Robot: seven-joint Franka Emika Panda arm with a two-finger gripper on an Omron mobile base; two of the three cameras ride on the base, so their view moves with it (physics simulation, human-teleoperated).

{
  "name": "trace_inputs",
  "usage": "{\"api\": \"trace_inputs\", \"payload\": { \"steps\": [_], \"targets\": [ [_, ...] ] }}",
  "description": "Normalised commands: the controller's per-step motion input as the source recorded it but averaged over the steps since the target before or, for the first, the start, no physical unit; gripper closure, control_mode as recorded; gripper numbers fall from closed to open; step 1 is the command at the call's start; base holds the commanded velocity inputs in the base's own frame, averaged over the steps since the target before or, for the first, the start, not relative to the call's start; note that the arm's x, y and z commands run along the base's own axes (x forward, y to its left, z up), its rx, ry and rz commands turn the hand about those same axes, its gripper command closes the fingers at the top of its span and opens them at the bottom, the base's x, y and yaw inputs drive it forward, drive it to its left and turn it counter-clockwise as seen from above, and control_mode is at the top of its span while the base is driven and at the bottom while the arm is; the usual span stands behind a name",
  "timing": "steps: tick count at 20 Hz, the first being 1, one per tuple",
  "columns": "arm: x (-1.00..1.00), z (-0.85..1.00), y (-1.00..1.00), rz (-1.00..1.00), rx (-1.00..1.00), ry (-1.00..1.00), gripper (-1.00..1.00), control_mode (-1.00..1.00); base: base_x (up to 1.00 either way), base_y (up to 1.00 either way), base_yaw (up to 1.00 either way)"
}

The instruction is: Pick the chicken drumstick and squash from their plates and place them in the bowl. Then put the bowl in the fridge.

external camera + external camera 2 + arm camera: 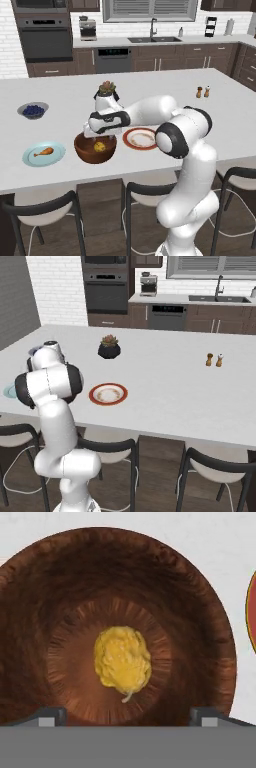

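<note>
Hand view: lumpy yellow squash (122, 663) sits in grainy round wooden bowl (200, 617).

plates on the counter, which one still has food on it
The light blue plate, left of the wooden bowl: the chicken drumstick lies on it. The red-rimmed white plate on the bowl's other side is bare; the squash sits in the bowl.

One wooden bowl (95, 148), one squash (100, 146), one drumstick (43, 151), two plates (44, 154) (140, 138), two shakers (203, 92), one blueberry bowl (33, 110).
</note>
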Motion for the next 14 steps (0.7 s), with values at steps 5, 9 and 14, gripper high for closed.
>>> {"api": "trace_inputs", "payload": {
  "steps": [5, 9, 14],
  "targets": [
    [-0.35, 0.42, -0.91, 0.00, 0.00, 0.00, -1.00, -1.00, 0.00, 0.00, 0.00],
    [-0.21, 0.47, -0.87, 0.00, 0.00, 0.00, -1.00, -1.00, 0.00, 0.00, 0.00],
    [-0.24, 0.40, -0.37, 0.00, 0.00, 0.00, -1.00, -1.00, 0.00, 0.00, 0.00]
  ]
}}
